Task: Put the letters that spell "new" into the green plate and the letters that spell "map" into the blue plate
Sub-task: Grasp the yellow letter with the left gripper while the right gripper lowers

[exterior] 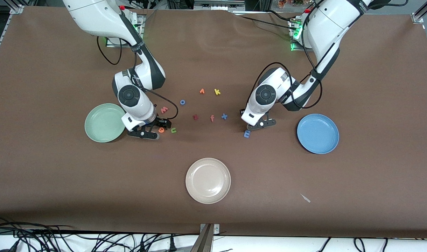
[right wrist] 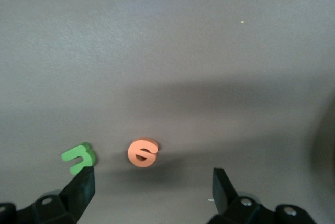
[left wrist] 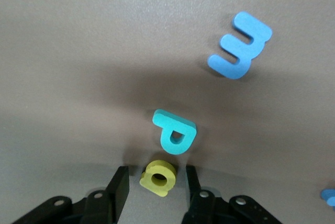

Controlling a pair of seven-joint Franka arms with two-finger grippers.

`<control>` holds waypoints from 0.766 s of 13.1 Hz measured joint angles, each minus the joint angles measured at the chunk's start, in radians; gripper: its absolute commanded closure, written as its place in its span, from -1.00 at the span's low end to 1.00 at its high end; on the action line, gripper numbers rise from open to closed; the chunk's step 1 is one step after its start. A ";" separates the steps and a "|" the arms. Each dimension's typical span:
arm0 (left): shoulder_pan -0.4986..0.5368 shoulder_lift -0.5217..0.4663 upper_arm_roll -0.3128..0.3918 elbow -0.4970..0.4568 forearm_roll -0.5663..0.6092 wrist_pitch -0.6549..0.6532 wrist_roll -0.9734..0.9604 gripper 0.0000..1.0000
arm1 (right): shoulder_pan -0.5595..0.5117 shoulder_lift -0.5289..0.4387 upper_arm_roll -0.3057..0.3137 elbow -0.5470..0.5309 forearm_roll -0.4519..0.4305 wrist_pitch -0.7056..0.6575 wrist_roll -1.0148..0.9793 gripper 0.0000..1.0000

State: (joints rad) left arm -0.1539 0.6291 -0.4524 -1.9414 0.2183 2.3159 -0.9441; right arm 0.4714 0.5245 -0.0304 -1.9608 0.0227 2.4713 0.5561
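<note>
**Both tools low over the letters**

I see the left tool [left wrist: 155, 185] down at the table, fingers just either side of the yellow a [left wrist: 158, 178], seemingly not yet pinching; teal p [left wrist: 175, 132] lies just beside it. The right tool [right wrist: 152, 187] gapes wide over the orange e [right wrist: 142, 153], near the green plate [exterior: 105, 123].

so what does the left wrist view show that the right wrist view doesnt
Only the left wrist view shows the blue m, the teal p and the yellow a; the a sits between the left gripper fingers, which stand close on either side of it.

Only the right wrist view shows the green n and the orange e, with the right gripper wide open around the e.

Both show bare brown table and that arm's own black fingers.
</note>
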 measured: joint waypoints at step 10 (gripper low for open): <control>0.000 -0.001 -0.004 0.001 0.000 0.010 0.000 0.91 | 0.000 0.036 0.000 0.001 0.000 0.030 0.001 -0.66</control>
State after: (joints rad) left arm -0.1537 0.6284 -0.4567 -1.9407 0.2183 2.3257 -0.9442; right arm 0.4714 0.5604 -0.0305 -1.9603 0.0228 2.5011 0.5567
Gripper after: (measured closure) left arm 0.696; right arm 0.088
